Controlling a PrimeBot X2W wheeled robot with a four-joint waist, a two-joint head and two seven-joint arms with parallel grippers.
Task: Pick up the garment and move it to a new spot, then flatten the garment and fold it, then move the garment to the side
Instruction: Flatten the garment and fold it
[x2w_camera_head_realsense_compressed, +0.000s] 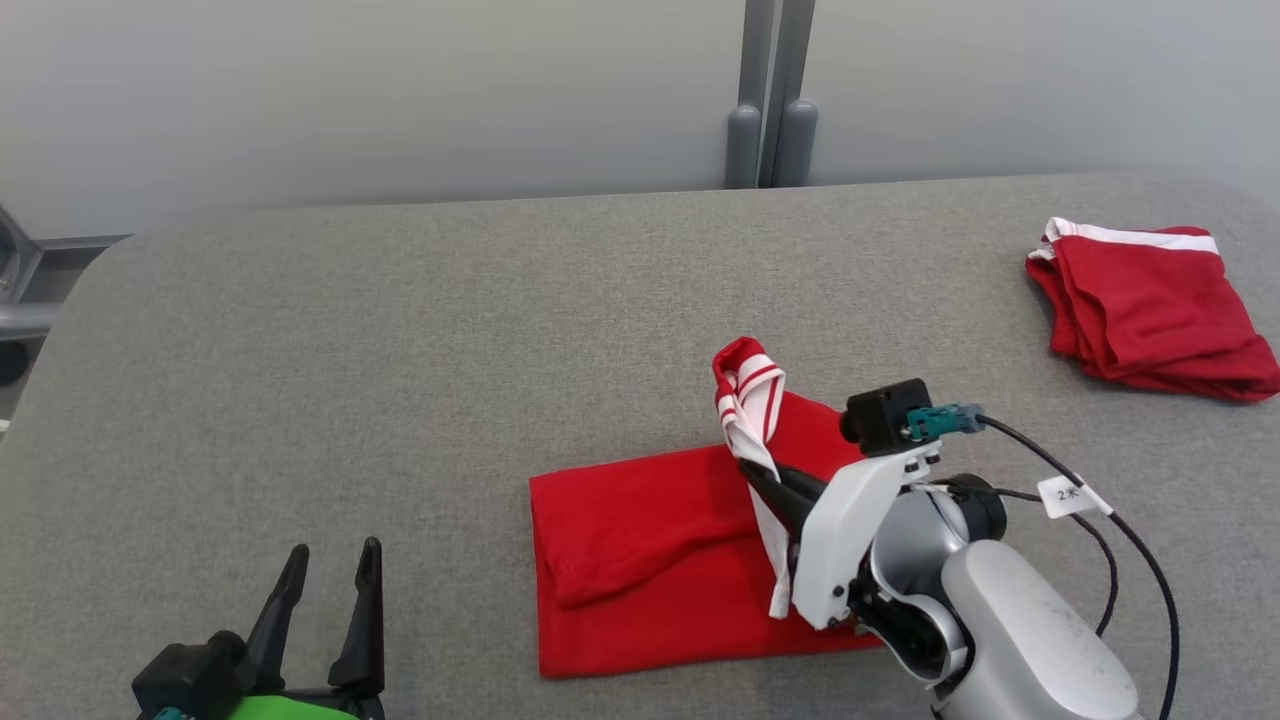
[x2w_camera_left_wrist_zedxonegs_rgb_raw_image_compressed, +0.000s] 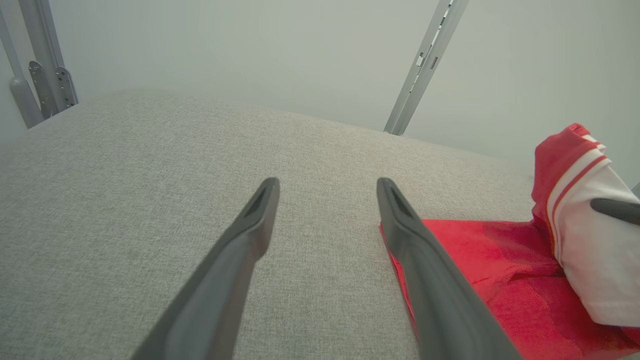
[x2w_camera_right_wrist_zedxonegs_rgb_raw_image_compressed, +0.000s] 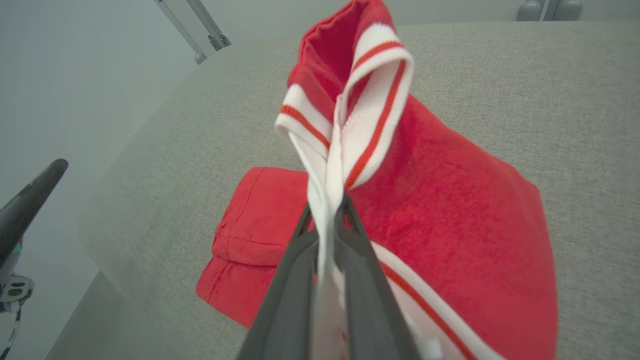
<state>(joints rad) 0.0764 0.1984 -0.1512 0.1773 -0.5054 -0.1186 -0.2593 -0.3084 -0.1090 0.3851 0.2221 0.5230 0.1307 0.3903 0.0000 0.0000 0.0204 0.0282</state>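
1. Garment (x2w_camera_head_realsense_compressed: 640, 560): we log it folded on the table (x2w_camera_head_realsense_compressed: 400, 350), striped band (x2w_camera_right_wrist_zedxonegs_rgb_raw_image_compressed: 370, 100) lifted.
2. Right gripper (x2w_camera_head_realsense_compressed: 760, 476): pinches that band, above garment's right part.
3. Left gripper (x2w_camera_head_realsense_compressed: 335, 550): spread wide, left of garment, apart.

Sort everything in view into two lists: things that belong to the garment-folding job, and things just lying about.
Job: red garment; its white striped trim, pinched by the shut right pincer; open left pincer, apart from it; grey fabric table.
Lying about: second garment, red and folded, at the table's far right; grey posts behind.
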